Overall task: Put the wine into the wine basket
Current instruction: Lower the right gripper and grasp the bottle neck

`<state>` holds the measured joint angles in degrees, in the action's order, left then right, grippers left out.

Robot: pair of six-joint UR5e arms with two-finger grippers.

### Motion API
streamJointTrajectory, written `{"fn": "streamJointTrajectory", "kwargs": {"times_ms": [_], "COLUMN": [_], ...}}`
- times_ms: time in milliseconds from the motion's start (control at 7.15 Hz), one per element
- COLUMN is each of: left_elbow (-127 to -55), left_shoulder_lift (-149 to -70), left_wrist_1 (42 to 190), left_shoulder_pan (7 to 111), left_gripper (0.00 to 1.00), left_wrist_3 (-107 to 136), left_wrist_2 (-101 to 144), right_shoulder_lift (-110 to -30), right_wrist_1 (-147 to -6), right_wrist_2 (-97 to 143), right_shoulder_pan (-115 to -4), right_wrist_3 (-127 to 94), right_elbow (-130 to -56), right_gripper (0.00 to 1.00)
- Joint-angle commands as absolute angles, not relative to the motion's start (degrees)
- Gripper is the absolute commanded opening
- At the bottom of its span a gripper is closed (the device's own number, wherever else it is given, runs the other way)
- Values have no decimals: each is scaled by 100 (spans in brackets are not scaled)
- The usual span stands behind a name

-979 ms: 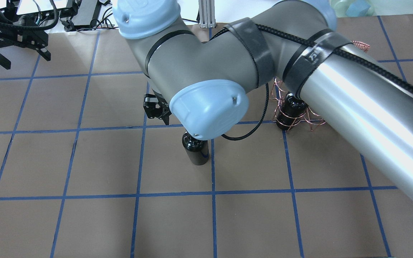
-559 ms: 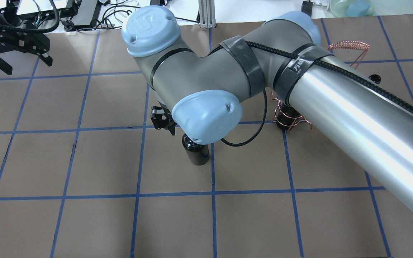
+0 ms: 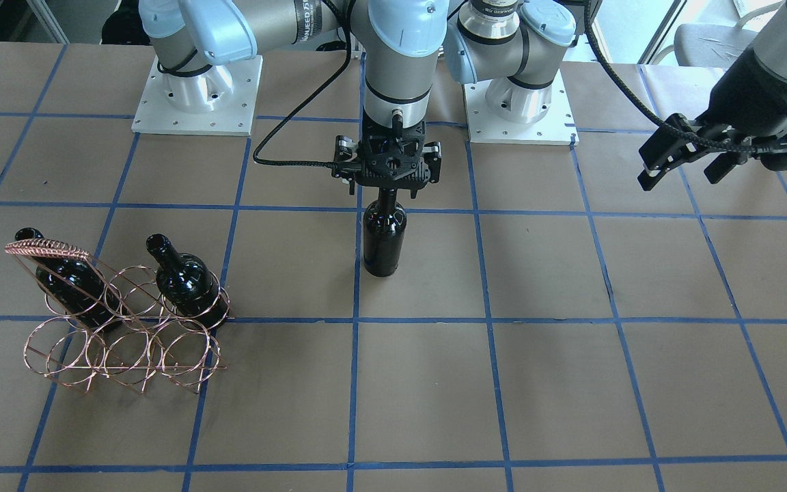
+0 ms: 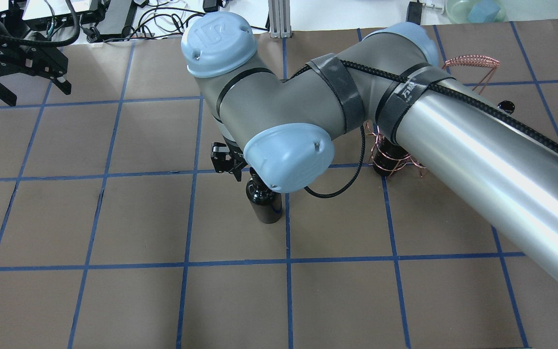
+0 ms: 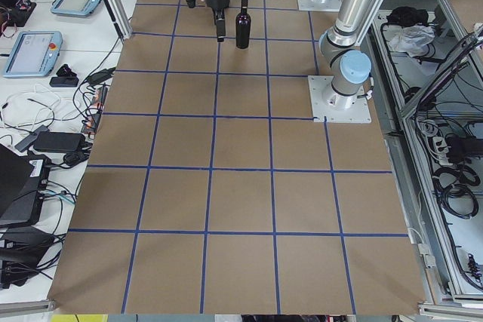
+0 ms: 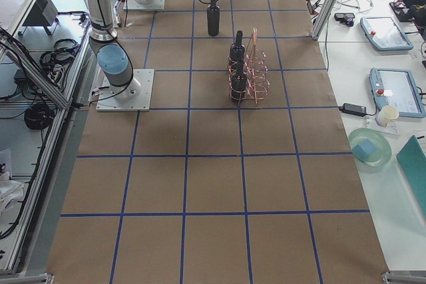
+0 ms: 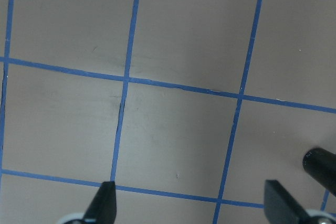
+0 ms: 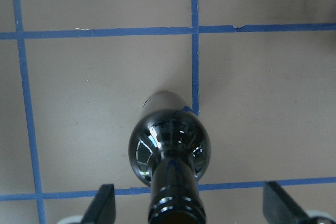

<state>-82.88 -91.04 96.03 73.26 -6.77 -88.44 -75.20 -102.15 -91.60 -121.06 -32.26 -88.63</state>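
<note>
A near-black wine bottle (image 3: pixel 384 239) stands upright on the table's middle, also seen from overhead (image 4: pixel 265 203). My right gripper (image 3: pixel 387 197) hangs straight over it. In the right wrist view the bottle's neck (image 8: pixel 173 192) rises between the two wide-apart fingertips (image 8: pixel 105 205), which do not touch it, so the gripper (image 8: pixel 191 208) is open. The copper wire wine basket (image 3: pixel 120 335) stands at the robot's right with two more bottles (image 3: pixel 185 280) (image 3: pixel 69 280) in its rear rings. My left gripper (image 3: pixel 680 179) is open and empty, far off to the robot's left (image 4: pixel 32 89).
The right arm's forearm (image 4: pixel 477 160) covers most of the basket from overhead; only its handle (image 4: pixel 472 60) and a few rings (image 4: pixel 395 165) show. Cables and devices (image 4: pixel 104 19) lie beyond the far table edge. The arm bases (image 3: pixel 195 102) stand at the robot's side.
My right gripper has moved toward the standing bottle and now sits over its neck. The bottle and the left gripper have stayed in place.
</note>
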Motion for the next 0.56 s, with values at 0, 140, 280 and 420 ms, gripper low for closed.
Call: {"fn": "streamJointTrajectory", "kwargs": {"times_ms": [0, 140, 280, 420], "left_elbow": [-8288, -8279, -8279, -8279], "left_shoulder_lift": [-9097, -9097, -9088, -9088], "left_wrist_1": [9694, 9720, 9773, 9834], "left_shoulder_pan": [7295, 7295, 7286, 7286], "left_gripper": [100, 100, 100, 100], "left_wrist_3": [-677, -677, -677, -677], "left_wrist_2": [-8851, -8859, -8877, -8938], "right_shoulder_lift": [-7488, -7488, -7488, -7488], "right_wrist_1": [-10371, -10423, -10511, -10503], "right_wrist_2": [-9150, -9158, -9150, -9167], "right_shoulder_pan": [-12103, -12103, -12103, -12103], "right_wrist_3": [-3234, -3217, -3199, -3208], "right_elbow": [-8973, -8991, -8991, -8991], "right_gripper": [99, 92, 78, 70]}}
